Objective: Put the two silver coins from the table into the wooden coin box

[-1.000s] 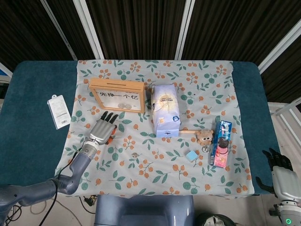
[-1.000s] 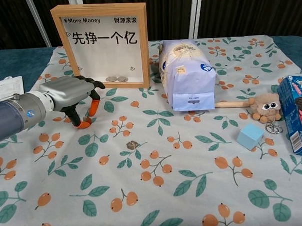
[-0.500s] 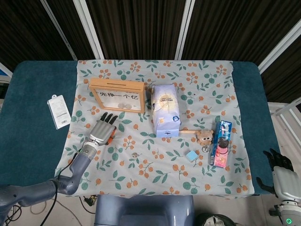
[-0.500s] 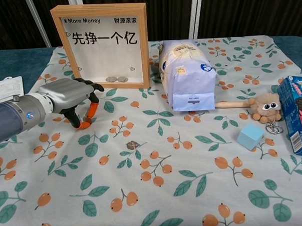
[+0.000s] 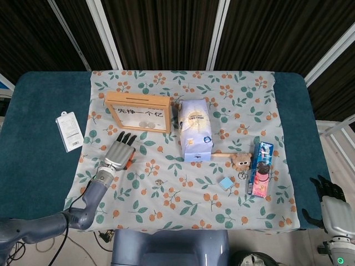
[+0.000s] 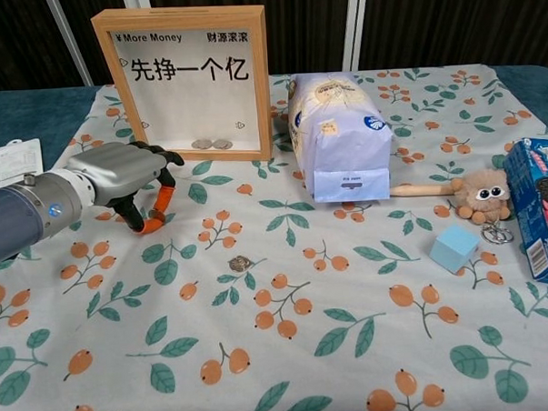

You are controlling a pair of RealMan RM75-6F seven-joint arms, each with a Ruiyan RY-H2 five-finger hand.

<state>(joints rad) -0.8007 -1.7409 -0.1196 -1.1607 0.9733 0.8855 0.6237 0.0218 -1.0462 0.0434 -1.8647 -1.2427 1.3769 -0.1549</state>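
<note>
The wooden coin box point(image 5: 138, 112) point(image 6: 185, 82) stands upright at the back left of the floral cloth. Two silver coins point(image 6: 211, 144) lie inside it at the bottom. Another small silver coin point(image 6: 239, 262) point(image 5: 159, 182) lies flat on the cloth in front, to the right of my left hand. My left hand point(image 5: 118, 152) point(image 6: 118, 176) hovers low over the cloth in front of the box, its thumb and index finger bent downward and meeting at the tips, with a coin between them. My right hand point(image 5: 327, 202) hangs off the table's lower right corner, holding nothing.
A white-and-blue bag point(image 6: 339, 134) stands right of the box. Further right are a plush toy on a stick point(image 6: 478, 197), a blue cube point(image 6: 456, 247) and a cookie box point(image 6: 538, 208). A white packet point(image 5: 69, 131) lies on the blue table at the left.
My left hand has drifted slightly left and back from the box. The coin on the cloth and the right hand have not moved.
</note>
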